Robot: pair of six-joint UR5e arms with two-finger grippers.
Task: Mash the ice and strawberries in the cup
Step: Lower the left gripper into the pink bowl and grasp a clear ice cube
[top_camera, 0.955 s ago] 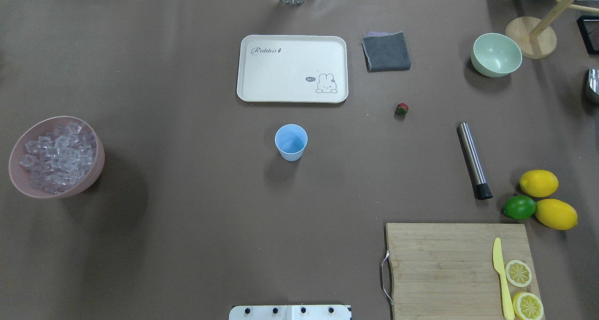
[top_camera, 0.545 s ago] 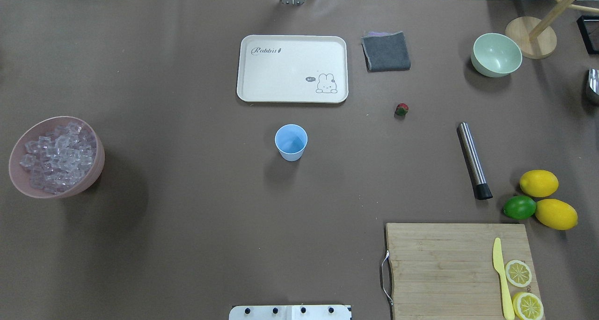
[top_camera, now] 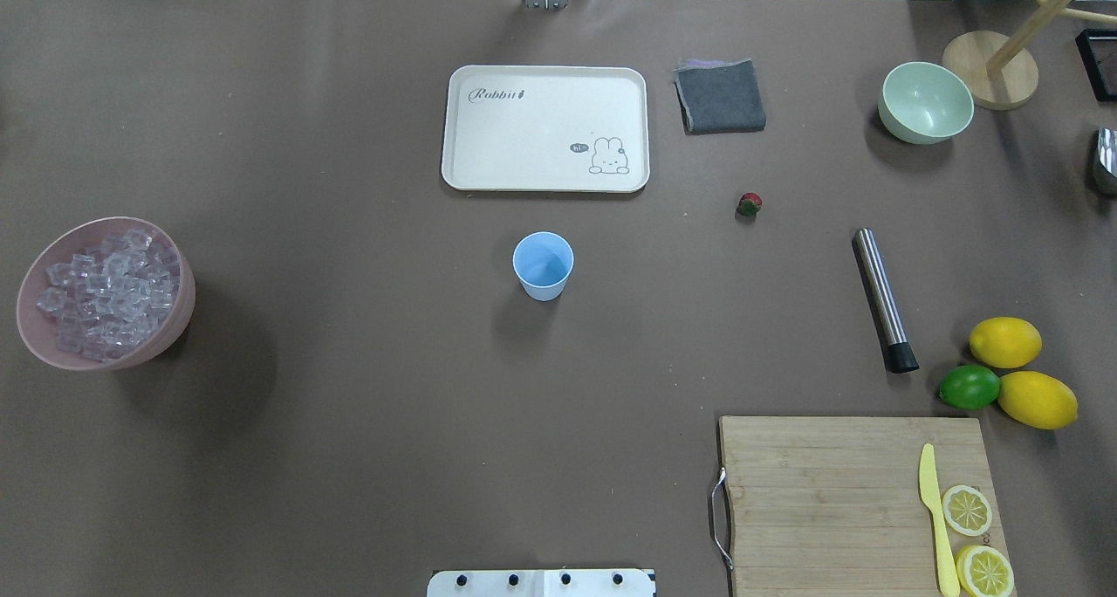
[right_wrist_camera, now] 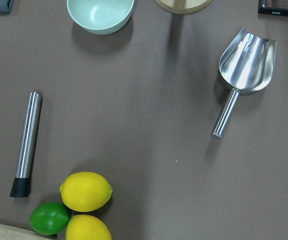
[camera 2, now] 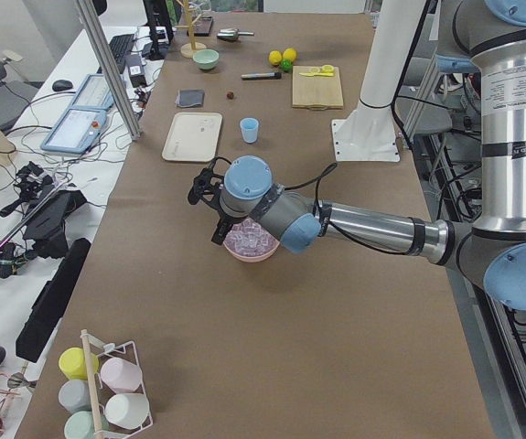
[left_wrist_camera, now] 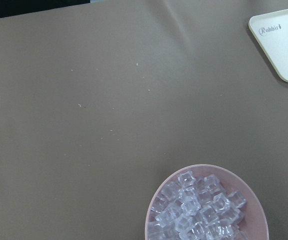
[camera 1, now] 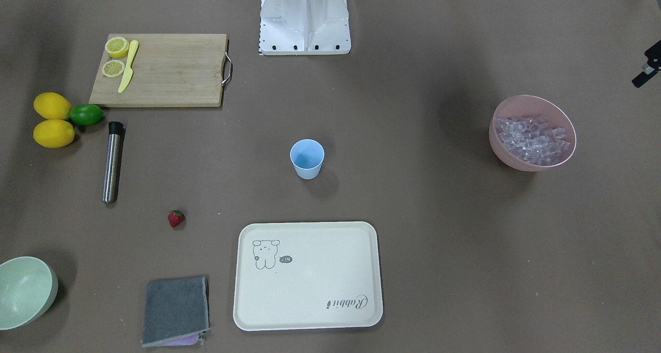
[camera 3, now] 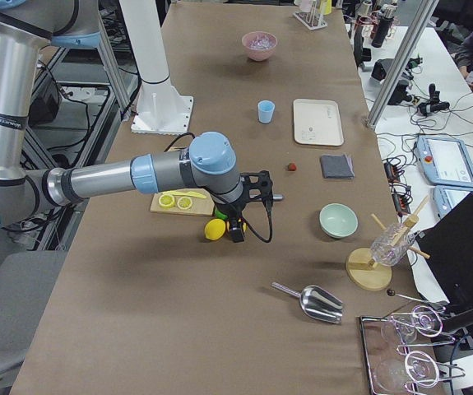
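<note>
While the overhead view is catching only the bench top, the side views are showing both arms: the left gripper is hanging near the pink bowl of ice at the bench's left edge, and the right gripper near the lemons at the right edge. Either claw is wide apart. The cup is standing upright mid-bench, and the strawberry is lying well apart from it, toward the far edge. The right wrist view is adding a metal scoop.

A cream tray lies on the counter. A steel muddler lies near two lemons, a lime and a cutting board.
</note>
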